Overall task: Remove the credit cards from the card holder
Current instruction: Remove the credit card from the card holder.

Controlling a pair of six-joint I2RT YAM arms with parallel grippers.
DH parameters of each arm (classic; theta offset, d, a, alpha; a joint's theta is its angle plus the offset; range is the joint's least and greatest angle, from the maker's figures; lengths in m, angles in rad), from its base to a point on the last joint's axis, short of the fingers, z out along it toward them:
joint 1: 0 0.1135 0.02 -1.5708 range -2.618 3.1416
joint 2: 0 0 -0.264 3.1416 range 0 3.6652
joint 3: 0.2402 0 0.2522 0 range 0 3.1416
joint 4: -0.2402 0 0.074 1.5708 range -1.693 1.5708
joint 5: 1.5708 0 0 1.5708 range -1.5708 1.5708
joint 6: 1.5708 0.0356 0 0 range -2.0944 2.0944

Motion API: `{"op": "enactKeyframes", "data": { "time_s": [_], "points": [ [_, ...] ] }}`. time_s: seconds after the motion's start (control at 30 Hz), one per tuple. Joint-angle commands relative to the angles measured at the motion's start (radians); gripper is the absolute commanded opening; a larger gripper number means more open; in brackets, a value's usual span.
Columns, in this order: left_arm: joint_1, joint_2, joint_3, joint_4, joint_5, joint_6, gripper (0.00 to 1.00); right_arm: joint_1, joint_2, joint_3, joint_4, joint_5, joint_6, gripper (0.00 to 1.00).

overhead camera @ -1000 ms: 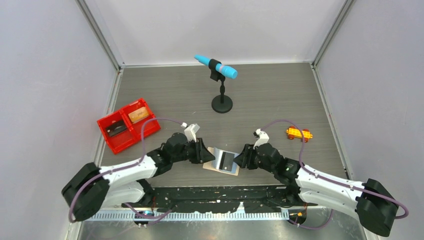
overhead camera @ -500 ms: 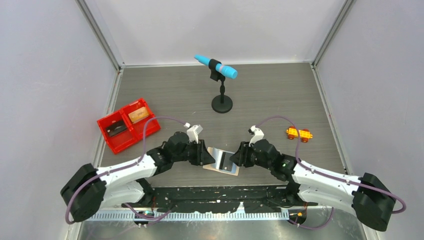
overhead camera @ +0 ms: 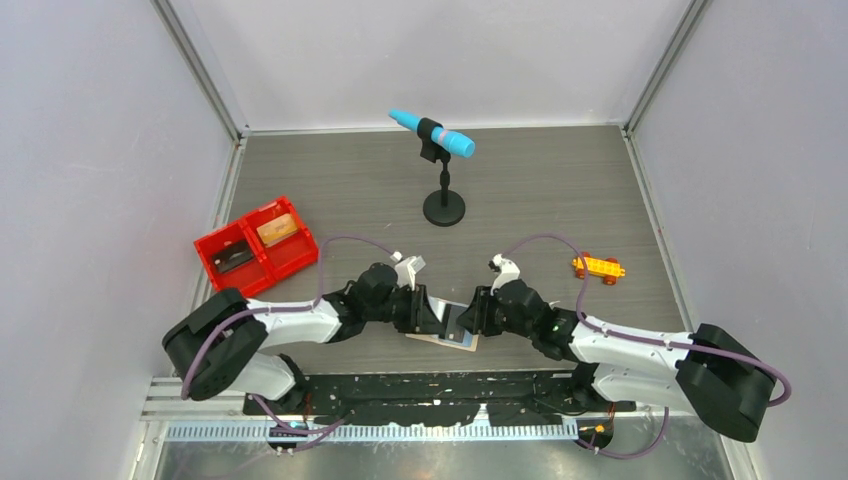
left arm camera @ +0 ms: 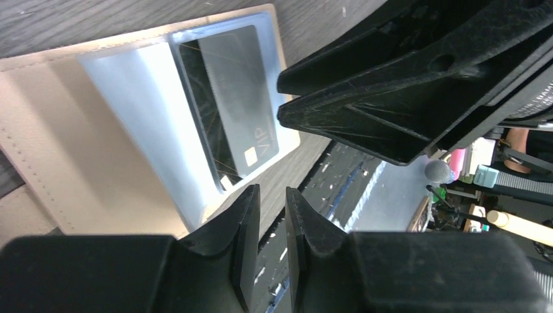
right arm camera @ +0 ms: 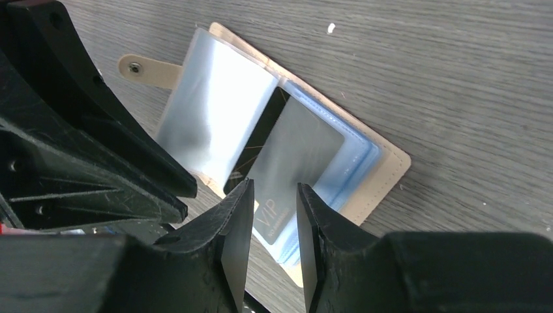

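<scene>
1. The grey wood-grain surface (overhead camera: 540,190) carries everything; both arms reach in low over its near part, and their grippers face each other closely.
2. A red tray (overhead camera: 278,282) with two compartments sits well off to the left of the left gripper (overhead camera: 432,316). It has a dark piece in one compartment and a tan piece in the other, both too small to identify.
3. A blue microphone (overhead camera: 432,133) on a black stand rises well beyond both grippers, roughly in line with the gap between them.
4. The card holder (overhead camera: 456,343) lies open and flat directly under the two grippers. Its tan cover (left arm camera: 78,143) spreads ahead of the left gripper (left arm camera: 270,192), and its far tan edge (right arm camera: 391,166) shows past the right gripper (right arm camera: 274,189).
5. Shiny clear sleeves (right arm camera: 215,111) fan out inside the holder, ahead and to the left of the right gripper's fingertips.
6. A dark card (right arm camera: 293,163) marked "VIP" sits in a sleeve. Its lettered end shows in the gap of the right gripper, and from the left wrist view the card (left arm camera: 235,98) lies just ahead of that gripper's tips.
7. The left gripper is open by a narrow gap with nothing in it, and its tips are at the holder's near corner.
8. The right gripper is partly open above the card's end, and I cannot tell whether its tips touch the card.
9. An orange toy car (overhead camera: 598,267) rests well to the right of the right gripper (overhead camera: 463,318).
10. The holder's small tab (right arm camera: 147,70) with its snap sticks out ahead of the right gripper, on the left.
</scene>
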Motion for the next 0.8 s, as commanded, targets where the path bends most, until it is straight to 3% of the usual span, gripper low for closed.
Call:
{"op": "enactKeyframes", "data": {
  "time_s": [0.0,0.5,0.77],
  "points": [
    [0.004,0.043,0.023,0.065,-0.03,0.024,0.23,0.004,0.005,-0.029,0.056,0.037,0.007,0.37],
    [0.053,0.188,0.037,0.159,-0.015,0.026,0.24,0.003,-0.031,-0.072,0.031,0.07,0.0,0.34],
    [0.057,0.263,0.028,0.296,0.038,-0.029,0.26,0.003,-0.053,-0.076,0.022,0.073,-0.003,0.35]
  ]
}}
